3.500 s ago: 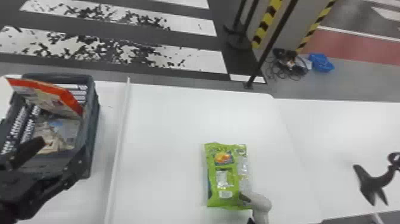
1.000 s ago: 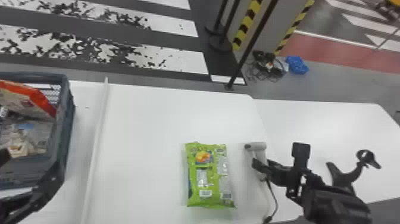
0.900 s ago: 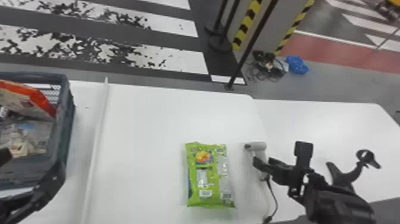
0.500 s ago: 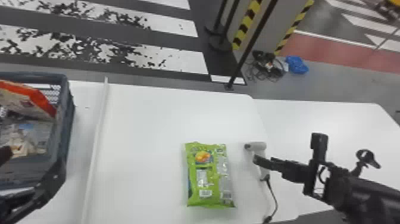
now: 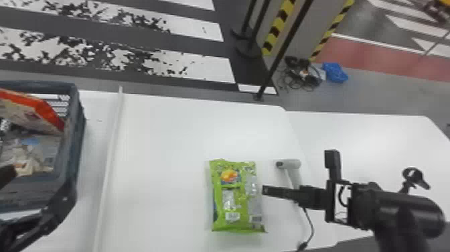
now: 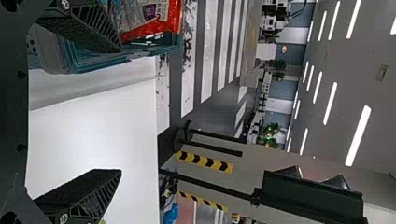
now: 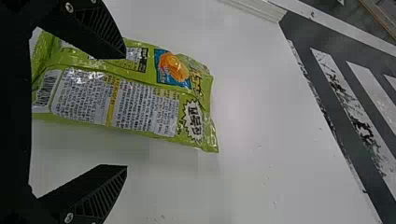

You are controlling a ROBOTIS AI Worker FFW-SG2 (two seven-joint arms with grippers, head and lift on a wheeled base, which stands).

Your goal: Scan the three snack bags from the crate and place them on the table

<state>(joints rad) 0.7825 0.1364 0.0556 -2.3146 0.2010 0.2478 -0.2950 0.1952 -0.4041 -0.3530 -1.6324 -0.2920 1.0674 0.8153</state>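
Note:
The green snack bag (image 5: pixel 234 197) lies flat on the white table. My right gripper (image 5: pixel 264 190) is at its right side, over the table. Seen from the right wrist, the bag (image 7: pixel 135 93) passes behind one finger of the open right gripper (image 7: pixel 125 112), which holds nothing. The pale scanner (image 5: pixel 293 164) is on the table right of the bag, its handle partly behind the right gripper. At the left edge, my left gripper (image 5: pixel 36 187) is by the crate (image 5: pixel 72 144); the left gripper (image 6: pixel 119 110) is open and holds nothing. Inside the crate are a red-edged bag (image 5: pixel 30 112) and another bag (image 5: pixel 36 150).
A raised strip (image 5: pixel 110 150) runs across the table (image 5: pixel 167 144) between crate and green bag. The scanner's cable (image 5: pixel 312 228) trails to the front edge. A second white table (image 5: pixel 361 134) adjoins on the right, with a small black object (image 5: pixel 413 177) over it.
The scanner went from the green bag's front end to its right side and was let go. My right gripper has since moved left toward the bag. The head view has shifted right.

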